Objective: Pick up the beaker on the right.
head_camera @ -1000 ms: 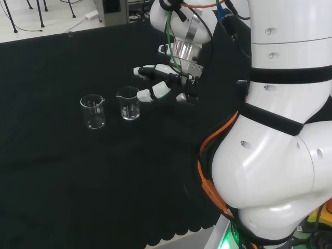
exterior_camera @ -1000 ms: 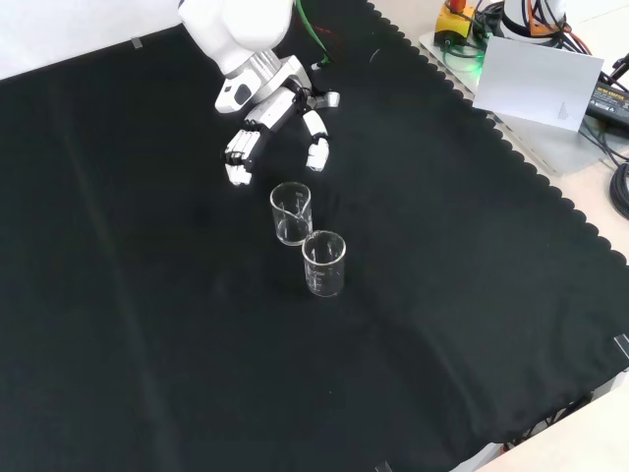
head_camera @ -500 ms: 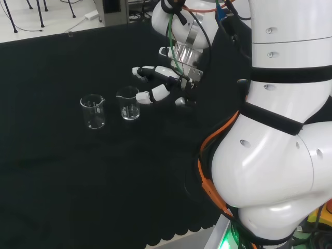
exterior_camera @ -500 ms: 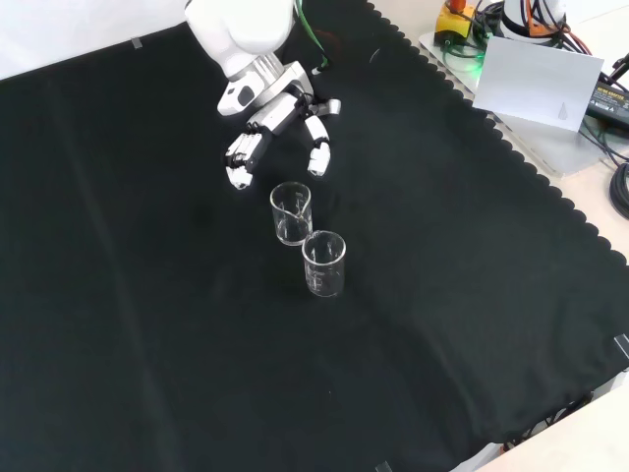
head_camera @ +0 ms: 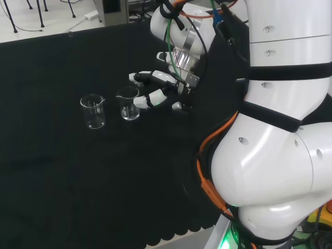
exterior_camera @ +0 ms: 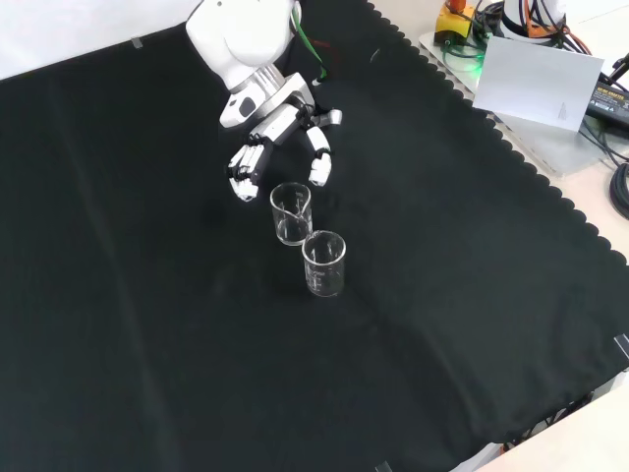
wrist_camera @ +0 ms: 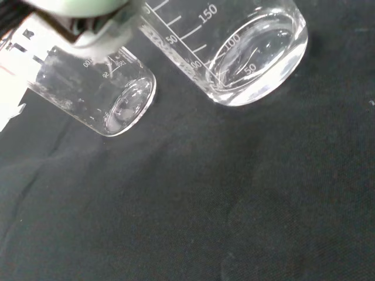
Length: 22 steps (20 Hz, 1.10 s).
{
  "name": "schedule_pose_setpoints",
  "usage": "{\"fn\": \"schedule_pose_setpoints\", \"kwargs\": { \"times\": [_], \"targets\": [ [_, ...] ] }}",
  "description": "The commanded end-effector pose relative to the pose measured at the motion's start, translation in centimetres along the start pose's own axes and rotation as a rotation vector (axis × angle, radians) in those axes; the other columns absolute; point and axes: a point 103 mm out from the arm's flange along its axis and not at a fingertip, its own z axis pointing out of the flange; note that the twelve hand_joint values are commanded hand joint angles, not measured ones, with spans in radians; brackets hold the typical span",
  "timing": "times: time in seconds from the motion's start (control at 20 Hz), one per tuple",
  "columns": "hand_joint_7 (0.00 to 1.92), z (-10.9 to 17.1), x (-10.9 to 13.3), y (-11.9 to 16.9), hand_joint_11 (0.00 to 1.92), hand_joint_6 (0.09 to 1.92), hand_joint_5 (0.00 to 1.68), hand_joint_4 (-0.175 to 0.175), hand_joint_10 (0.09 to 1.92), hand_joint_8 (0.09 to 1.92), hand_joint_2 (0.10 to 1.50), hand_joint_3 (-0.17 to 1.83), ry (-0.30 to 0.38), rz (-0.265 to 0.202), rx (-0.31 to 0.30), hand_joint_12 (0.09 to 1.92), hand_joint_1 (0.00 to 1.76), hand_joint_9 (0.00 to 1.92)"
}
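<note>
While just beside the hand [head_camera: 158, 85], beaker [head_camera: 129, 104] with white printed graduations.

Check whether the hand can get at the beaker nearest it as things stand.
Probably yes. The hand is open, its fingers right beside the near beaker; the other beaker stands on the far side, apart.

black cloth [exterior_camera: 147, 295] over the bench, two clear beakers upright on it, near beaker [exterior_camera: 324, 263], far beaker [exterior_camera: 291, 213]
</note>
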Motion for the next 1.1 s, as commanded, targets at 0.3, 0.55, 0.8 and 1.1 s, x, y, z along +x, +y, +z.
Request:
{"fn": "schedule_pose_setpoints", "kwargs": {
  "times": [0.3, 0.55, 0.8, 1.1],
  "targets": [
    [0.26, 1.7, 0.1, 0.7, 0.0, 0.09, 0.4, -0.011, 0.59, 0.48, 0.47, 0.72, 0.044, -0.028, -0.014, 1.09, 0.86, 0.32],
    [0.25, 2.2, 0.4, 1.1, 0.0, 0.09, 0.41, -0.012, 0.59, 0.48, 0.47, 0.72, 0.068, -0.021, -0.026, 1.08, 0.87, 0.32],
    [0.24, 2.5, 0.5, 1.5, 0.0, 0.09, 0.41, -0.013, 0.58, 0.47, 0.47, 0.73, 0.105, -0.029, -0.016, 1.08, 0.88, 0.31],
    [0.22, 2.9, 0.5, 2.0, 0.0, 0.09, 0.41, -0.014, 0.58, 0.46, 0.48, 0.73, 0.143, -0.035, -0.015, 1.05, 0.89, 0.31]
  ]
}}
